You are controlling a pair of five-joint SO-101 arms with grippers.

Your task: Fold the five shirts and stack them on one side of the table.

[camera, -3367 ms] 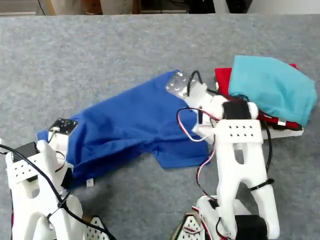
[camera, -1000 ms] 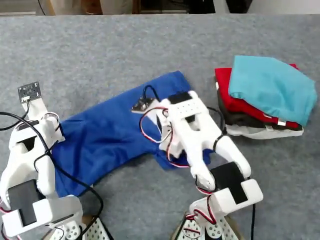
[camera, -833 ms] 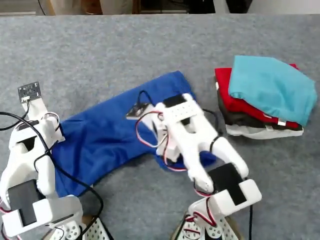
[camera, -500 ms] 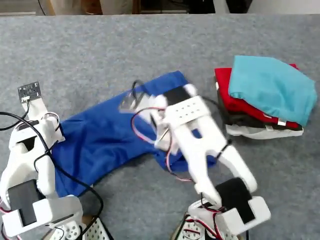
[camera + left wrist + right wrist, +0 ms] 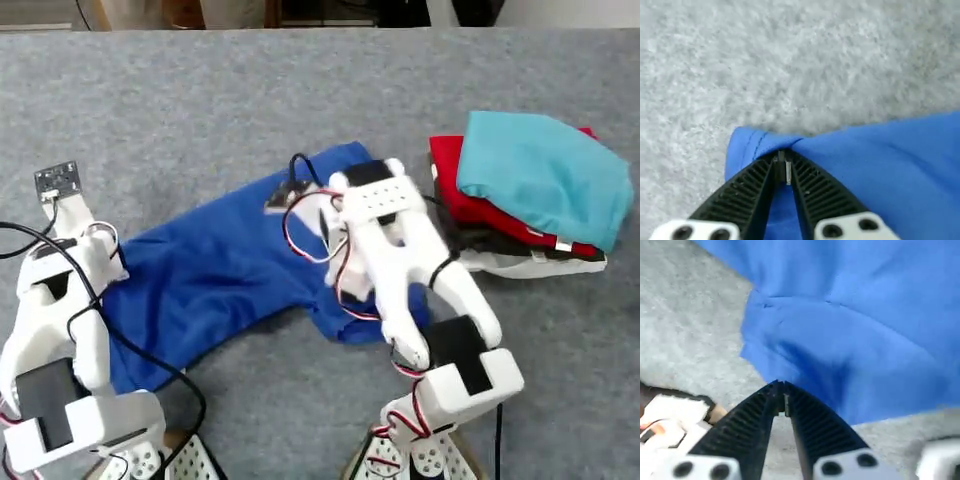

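shirt: blue shirt (image 5: 220,270) lies folded in half lengthwise mid-table on the grey table (image 5: 200,90) | left gripper (image 5: 782,167): pinching the shirt's edge | right gripper (image 5: 780,392): jaws pressed together, holding nothing, over the shirt's border | obstruction: right arm (image 5: 400,250) covers the shirt's end | nearby: stack of folded shirts (image 5: 530,190), turquoise on top

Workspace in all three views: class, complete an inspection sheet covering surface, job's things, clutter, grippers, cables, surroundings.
Surface: grey fuzzy table.
Job's things: blue shirt folded in half lengthwise mid-table; stack of folded shirts, teal shirt on top, at one side.
Clutter: nothing seen.
Grippers: left gripper shut on blue shirt's edge; right gripper shut, by the blue shirt's edge.
Cables: red, white and black wires loop along the right arm.
Surroundings: indistinct items past the far edge.
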